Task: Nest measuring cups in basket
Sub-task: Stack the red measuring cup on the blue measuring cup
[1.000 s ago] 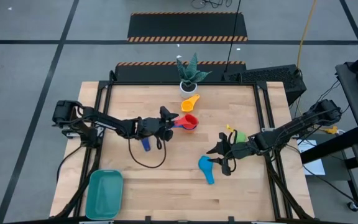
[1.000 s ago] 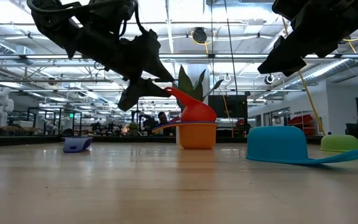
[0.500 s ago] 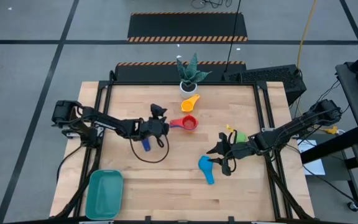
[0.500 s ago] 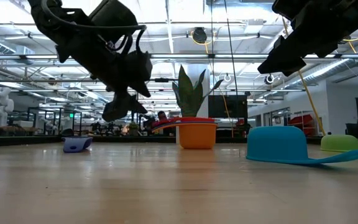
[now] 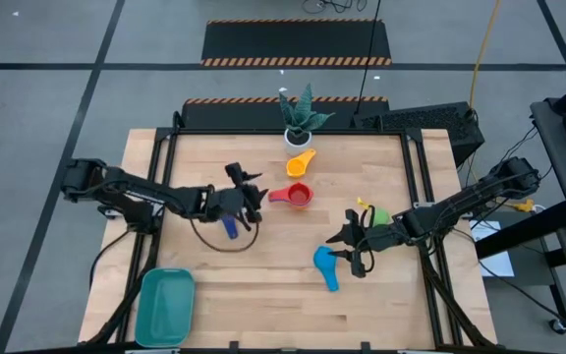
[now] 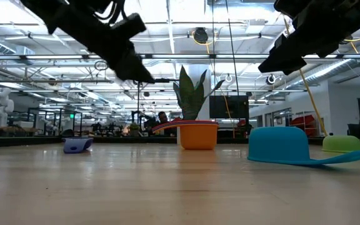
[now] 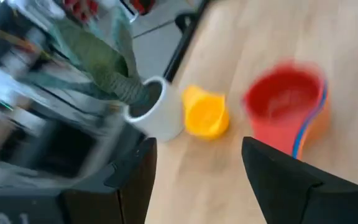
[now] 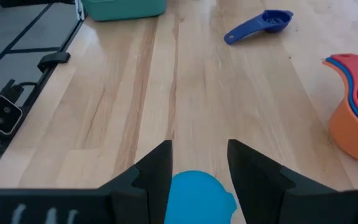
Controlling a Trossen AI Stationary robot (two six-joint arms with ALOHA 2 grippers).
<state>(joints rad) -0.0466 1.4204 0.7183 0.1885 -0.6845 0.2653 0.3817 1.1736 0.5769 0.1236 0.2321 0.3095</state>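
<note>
My left gripper (image 5: 252, 193) hangs open and empty above the table (image 5: 263, 285), just beside the navy cup (image 5: 230, 227). The red cup (image 5: 299, 195) sits nested in an orange cup (image 8: 353, 127), apart from my fingers. Yellow cup (image 5: 302, 160) lies by the white plant pot (image 5: 296, 137). My right gripper (image 5: 348, 249) hovers over the upside-down light blue cup (image 5: 325, 265), fingers parted, not holding it. Green cup (image 5: 380, 214) sits near the right arm. The basket (image 5: 165, 307) is at the table's near-left corner, holding no cups.
</note>
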